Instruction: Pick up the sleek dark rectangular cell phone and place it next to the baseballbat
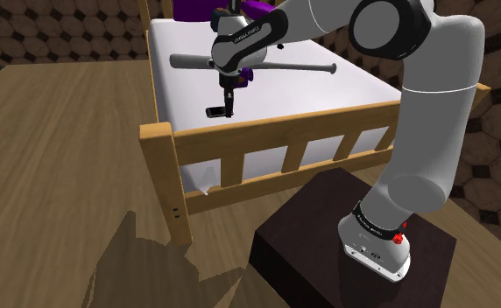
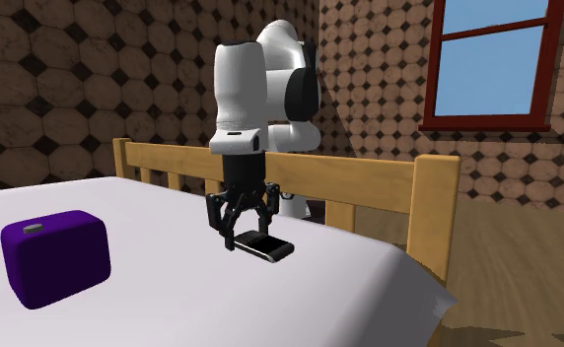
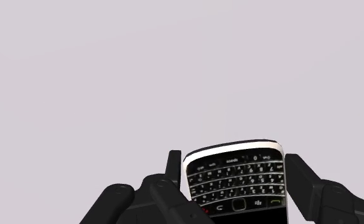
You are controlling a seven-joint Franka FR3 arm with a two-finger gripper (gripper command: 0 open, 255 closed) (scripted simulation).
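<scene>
A black cell phone (image 3: 235, 181) with a small keypad and a light rim sits clasped between my two fingers (image 3: 174, 167), held by its long sides. My gripper (image 2: 245, 233) is shut on the cell phone (image 2: 266, 246) and hangs just over the white mattress (image 2: 172, 296), near the footboard. The grey baseball bat (image 1: 266, 66) lies across the bed beyond my gripper (image 1: 227, 105), with the phone (image 1: 215, 112) on the footboard side of it.
The wooden footboard (image 1: 275, 136) with slats runs along the bed's near edge, with a corner post (image 1: 161, 166). A purple box (image 2: 55, 258) stands on the mattress. My stand (image 1: 328, 254) is beside the bed. A window (image 2: 492, 59) is in the wall.
</scene>
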